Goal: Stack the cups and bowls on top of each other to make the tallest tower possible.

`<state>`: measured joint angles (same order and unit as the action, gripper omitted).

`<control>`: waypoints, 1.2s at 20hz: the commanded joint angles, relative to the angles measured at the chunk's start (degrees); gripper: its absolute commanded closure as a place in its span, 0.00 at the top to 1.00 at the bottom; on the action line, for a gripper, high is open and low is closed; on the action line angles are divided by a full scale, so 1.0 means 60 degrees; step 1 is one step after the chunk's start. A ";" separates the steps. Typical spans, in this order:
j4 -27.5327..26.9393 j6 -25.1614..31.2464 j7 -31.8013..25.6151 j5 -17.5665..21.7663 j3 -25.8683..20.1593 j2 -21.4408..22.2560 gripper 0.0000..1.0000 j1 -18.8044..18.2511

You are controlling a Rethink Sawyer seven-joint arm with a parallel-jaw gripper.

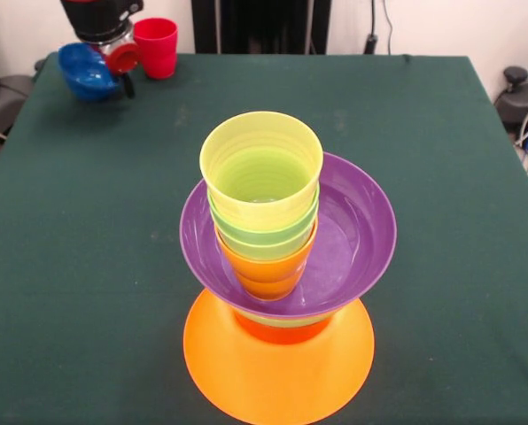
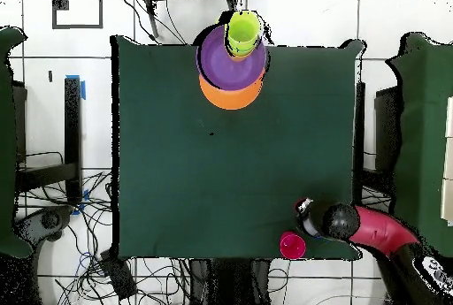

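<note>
The red and black arm's gripper (image 1: 113, 66) is hanging over the table's corner, carrying a small glossy blue plastic bowl (image 1: 85, 71) tilted just beside its fingers; the fingers are pinching the bowl's rim. A glossy red plastic cup (image 1: 156, 47) is standing upright on the dark green table (image 1: 441, 177), just beside the fingers on the side away from the bowl. Well apart from the fingers, the tower (image 1: 277, 266) is sitting: a very large orange bowl (image 1: 277, 367) turned upside down, a red-orange bowl, a purple bowl (image 1: 357, 235), then nested orange, green and pale yellow cups (image 1: 261, 168).
</note>
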<state>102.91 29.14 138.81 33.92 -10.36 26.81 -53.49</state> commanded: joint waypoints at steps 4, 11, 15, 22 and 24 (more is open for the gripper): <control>-0.0533 -0.0805 -0.1363 0.1123 -0.0567 -0.0490 0.00 0.0203; -0.0574 -0.0850 -0.1169 0.1349 -0.0537 -0.0362 0.00 0.0322; -0.0624 -0.0747 -0.1056 0.1276 -0.0522 -0.0359 0.00 0.0380; -0.0433 0.0001 -0.1656 0.0738 -0.1098 0.0050 0.00 0.0065; -0.0375 0.0320 -0.1853 0.0553 -0.1295 0.0257 0.00 0.0028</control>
<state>102.95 29.14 138.81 36.43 -10.99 27.62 -53.57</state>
